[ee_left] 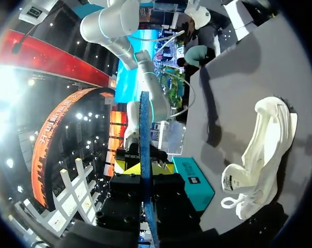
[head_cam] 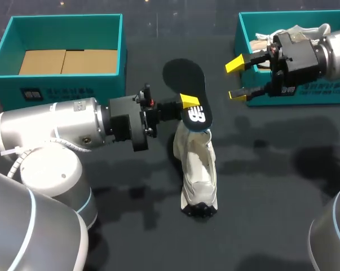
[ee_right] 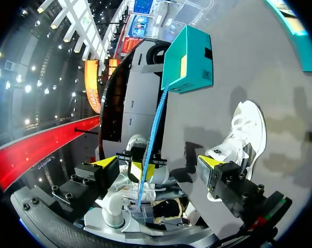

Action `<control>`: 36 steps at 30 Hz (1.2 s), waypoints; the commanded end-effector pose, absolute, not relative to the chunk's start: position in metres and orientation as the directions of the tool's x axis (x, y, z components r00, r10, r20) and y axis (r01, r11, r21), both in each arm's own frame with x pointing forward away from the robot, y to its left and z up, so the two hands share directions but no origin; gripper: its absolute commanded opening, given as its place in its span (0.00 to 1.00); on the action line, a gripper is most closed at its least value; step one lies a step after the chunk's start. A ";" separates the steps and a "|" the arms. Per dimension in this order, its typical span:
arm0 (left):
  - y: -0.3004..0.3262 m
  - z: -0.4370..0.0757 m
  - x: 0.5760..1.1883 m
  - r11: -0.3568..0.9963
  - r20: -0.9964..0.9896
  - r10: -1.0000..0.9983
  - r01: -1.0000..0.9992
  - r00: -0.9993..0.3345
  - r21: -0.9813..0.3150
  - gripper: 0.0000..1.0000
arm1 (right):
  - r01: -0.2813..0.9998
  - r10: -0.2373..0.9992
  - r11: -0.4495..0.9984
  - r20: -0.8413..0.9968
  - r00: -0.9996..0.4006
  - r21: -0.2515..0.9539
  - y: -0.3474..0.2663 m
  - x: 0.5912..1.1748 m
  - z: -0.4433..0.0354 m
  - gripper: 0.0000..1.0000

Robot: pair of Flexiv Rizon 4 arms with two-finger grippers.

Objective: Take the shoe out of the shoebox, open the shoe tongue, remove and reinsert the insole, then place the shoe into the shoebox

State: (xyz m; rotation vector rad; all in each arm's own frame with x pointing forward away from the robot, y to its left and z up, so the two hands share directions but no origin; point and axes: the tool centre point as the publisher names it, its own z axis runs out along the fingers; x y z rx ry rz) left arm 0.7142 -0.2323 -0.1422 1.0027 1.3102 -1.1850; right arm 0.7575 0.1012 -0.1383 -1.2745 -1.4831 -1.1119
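My left gripper (head_cam: 188, 102) is shut on a dark insole (head_cam: 186, 84) with a white logo, holding it up above the table's middle. In the left wrist view the insole (ee_left: 144, 134) shows edge-on as a blue strip rising from between the fingers of that gripper (ee_left: 146, 181). A white shoe (head_cam: 198, 169) lies on the table just below the insole, heel toward the front edge. My right gripper (head_cam: 237, 80) hangs open to the right of the insole, its yellow tips facing it. From the right wrist view, the insole (ee_right: 157, 124) stands ahead of the open right gripper (ee_right: 158, 161), with the shoe (ee_right: 243, 137) beside it.
A teal shoebox (head_cam: 62, 22) with a cardboard insert stands at the back left. A second teal box (head_cam: 248, 25) at the back right holds another white shoe (head_cam: 296, 31), behind my right arm. The same left box (ee_right: 187, 59) appears beyond the insole.
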 end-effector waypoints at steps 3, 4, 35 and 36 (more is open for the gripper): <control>-0.255 -0.148 0.736 0.141 -0.997 -0.018 0.987 -0.079 -0.081 0.00 | 0.995 0.244 0.083 0.967 -0.078 0.060 0.120 0.759 -0.142 1.00; -0.256 -0.149 0.737 0.138 -0.997 -0.014 0.987 -0.081 -0.082 0.00 | 0.995 0.248 0.083 0.966 -0.076 0.057 0.122 0.759 -0.142 1.00; -0.277 -0.163 0.733 0.116 -0.999 0.035 0.993 -0.007 -0.003 0.00 | 0.996 0.183 0.034 0.980 -0.084 0.080 0.144 0.760 -0.163 0.34; -0.277 -0.163 0.733 0.116 -0.999 0.035 0.993 -0.007 -0.003 0.00 | 0.996 0.182 0.033 0.980 -0.085 0.081 0.144 0.760 -0.163 0.31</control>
